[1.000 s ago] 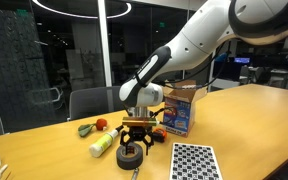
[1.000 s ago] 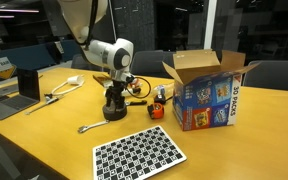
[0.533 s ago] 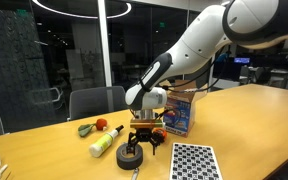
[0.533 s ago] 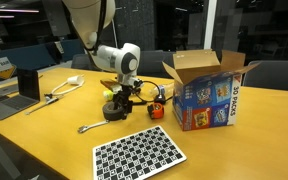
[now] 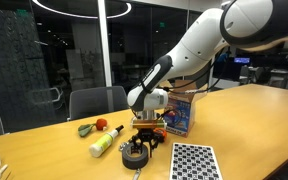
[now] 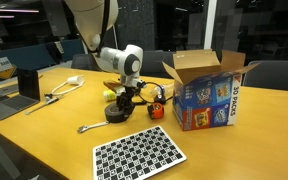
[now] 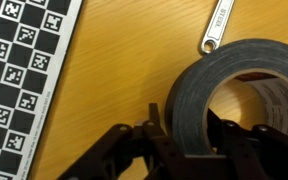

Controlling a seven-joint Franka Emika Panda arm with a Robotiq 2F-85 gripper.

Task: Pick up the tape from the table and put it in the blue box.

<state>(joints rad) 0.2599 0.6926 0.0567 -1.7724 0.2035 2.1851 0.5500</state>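
Observation:
The tape [image 7: 199, 85], a thick dark grey roll, lies flat on the light-wood table [image 5: 246, 118] and shows in both exterior views [image 5: 134, 155] [image 6: 117, 113]. My gripper [image 7: 184, 125] is down on it, with one finger outside the roll's wall and the other inside the hole. The jaws are closing on that wall from both sides. In both exterior views the gripper [image 5: 140, 140] [image 6: 123, 102] stands directly over the roll. The blue box [image 5: 179, 110] [image 6: 210, 95] stands upright with its flaps open, a short way beyond the tape.
A black-and-white checkered board [image 6: 139, 153] [image 7: 19, 70] lies close beside the tape. A metal wrench [image 7: 216, 28] [image 6: 92, 127] rests near the roll. A yellow-green bottle [image 5: 103, 142] and a small orange-and-black object [image 6: 156, 108] sit nearby. A laptop [image 6: 24, 88] is further along the table.
The gripper has come down onto the tape and its jaws are closing from wide open onto the roll's wall. The tape still lies on the table.

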